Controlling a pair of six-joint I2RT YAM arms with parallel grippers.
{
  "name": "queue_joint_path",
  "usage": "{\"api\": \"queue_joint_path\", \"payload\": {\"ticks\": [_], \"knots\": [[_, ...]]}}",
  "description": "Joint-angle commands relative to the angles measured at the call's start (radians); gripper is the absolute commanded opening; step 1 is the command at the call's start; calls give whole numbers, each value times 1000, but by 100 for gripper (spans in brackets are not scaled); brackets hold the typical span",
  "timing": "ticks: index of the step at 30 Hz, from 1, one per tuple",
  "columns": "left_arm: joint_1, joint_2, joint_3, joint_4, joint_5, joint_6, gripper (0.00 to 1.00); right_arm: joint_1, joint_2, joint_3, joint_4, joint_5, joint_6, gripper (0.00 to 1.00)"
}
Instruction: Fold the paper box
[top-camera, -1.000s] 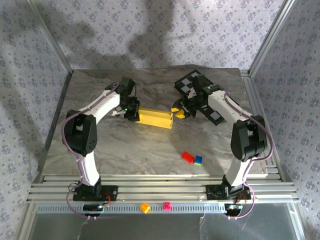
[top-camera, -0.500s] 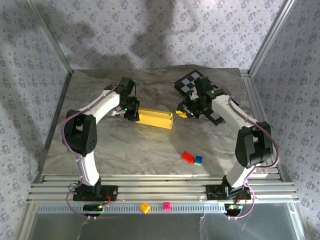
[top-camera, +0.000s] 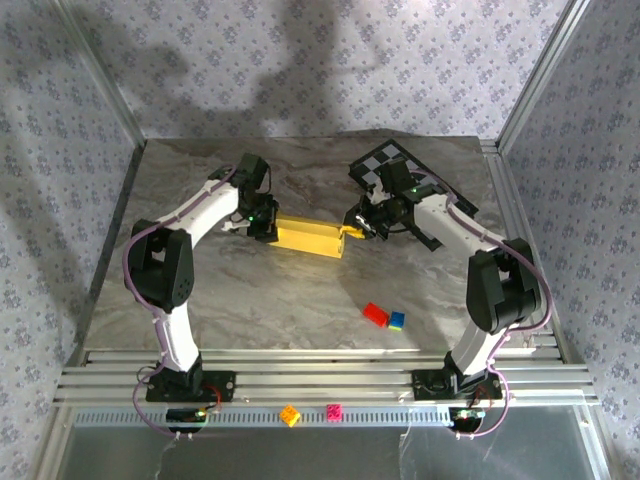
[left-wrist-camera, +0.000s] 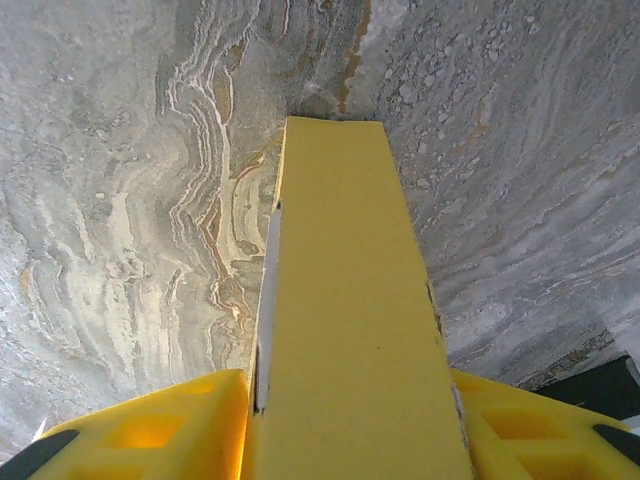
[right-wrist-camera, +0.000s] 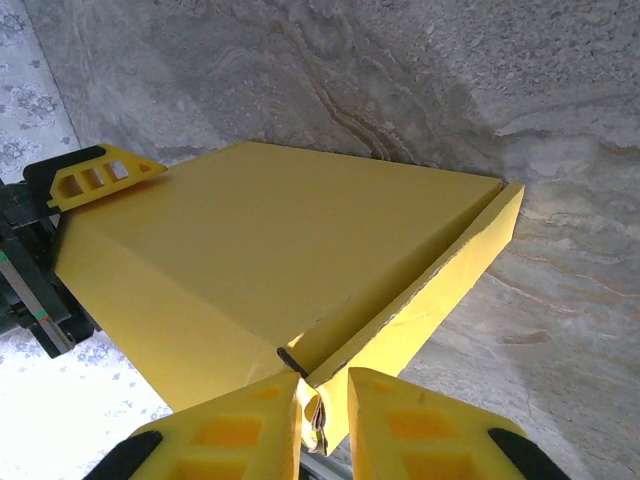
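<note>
Fingers (left-wrist-camera: 150, 430) of the left gripper (left-wrist-camera: 345, 385) are clamped on the near end of the paper box (left-wrist-camera: 345, 280), with one yellow pad pressed against each long side. The fingers (right-wrist-camera: 225, 425) of the right gripper (right-wrist-camera: 322, 380) are drawn almost together, and a thin cardboard edge of the box's end flap (right-wrist-camera: 440, 280) is pinched in the narrow gap between them.

From above, the paper box (top-camera: 312, 237) is seen lying near the middle of the table (top-camera: 250, 300), closed up into a long narrow block. Its long axis is laid left to right, slightly skewed so that the right end sits a little nearer the arm bases. The left gripper (top-camera: 262, 222) is set at its left end and the right gripper (top-camera: 357, 224) at its right end.

In the left wrist view the box is shown lengthwise, running straight away from the fingers, and a white inner edge is exposed along its left seam. In the right wrist view the broad yellow face is seen spreading away toward a finger of the left gripper at the far end, and the flap is seen standing ajar along the right side.

The overhead view also takes in a checkered mat (top-camera: 400, 165) behind the right arm. A red brick (top-camera: 375, 314) and a blue brick (top-camera: 397, 320) are seen side by side, well apart from the box.
</note>
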Motion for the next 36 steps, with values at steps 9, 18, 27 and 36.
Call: {"api": "queue_joint_path", "payload": {"ticks": [9,18,27,36], "knots": [[6,-8,7,-35,12,22,48,28,34,-33,15,11,1,18],[5,-7,4,-30,15,19,48,48,39,-43,5,29,-15,18],[6,-7,-1,-28,16,19,48,84,38,-36,-86,123,-108,17],[7,-4,-1,-30,16,24,48,115,52,-36,-127,197,-158,19]]}}
